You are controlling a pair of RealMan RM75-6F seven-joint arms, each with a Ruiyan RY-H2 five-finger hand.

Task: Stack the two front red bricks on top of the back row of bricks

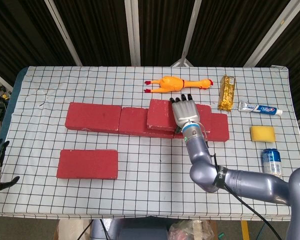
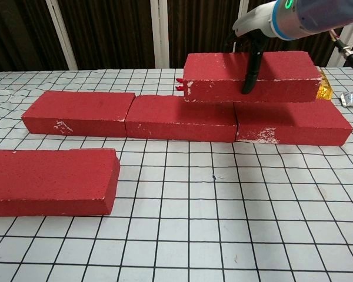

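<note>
held brick [image 2: 250, 76] over back row [image 2: 129, 114], front brick [image 2: 50, 181] left

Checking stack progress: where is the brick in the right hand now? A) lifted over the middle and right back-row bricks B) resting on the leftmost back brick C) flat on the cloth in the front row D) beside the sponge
A: the right hand holds the brick raised above the seam between the middle back brick and right back brick.

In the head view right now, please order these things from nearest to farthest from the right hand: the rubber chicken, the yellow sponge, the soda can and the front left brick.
From the right hand, which holds the lifted brick:
1. Rubber chicken, just behind the hand.
2. Yellow sponge, off to the right.
3. Soda can, front right, beyond the sponge.
4. Front left brick, across the table near the front edge.
</note>
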